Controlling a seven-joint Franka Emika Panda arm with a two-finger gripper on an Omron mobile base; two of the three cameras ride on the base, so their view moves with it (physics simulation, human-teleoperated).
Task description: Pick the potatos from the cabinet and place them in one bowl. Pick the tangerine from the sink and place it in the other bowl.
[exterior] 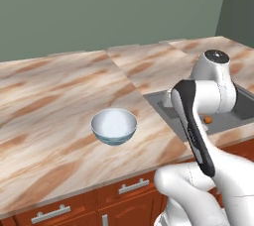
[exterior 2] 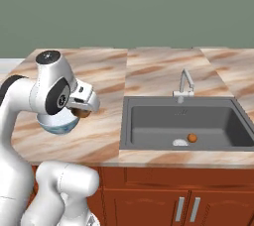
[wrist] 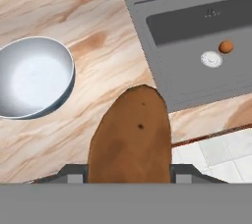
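Gripper (exterior 2: 83,112) clamped on 1 brown potato (wrist: 132,137) above the marble counter (exterior: 49,101), beside the pale bluish-white bowl (exterior: 114,126), hand view revealing the potato's rough skin, right base view showing the tangerine (exterior 2: 192,138) in the sink (exterior 2: 149,131) by the silver drain (exterior 2: 180,142)

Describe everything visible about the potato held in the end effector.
The potato is a lumpy brown oval with rough, matte tan-brown skin and a few small dark specks. It sits clamped in the end effector, which is shut on its sides, so it hangs in the air touching nothing else. In the right base view it shows as a small brown lump beside the rim of the pale bowl, above the marbled counter, not yet over the bowl's hollow.
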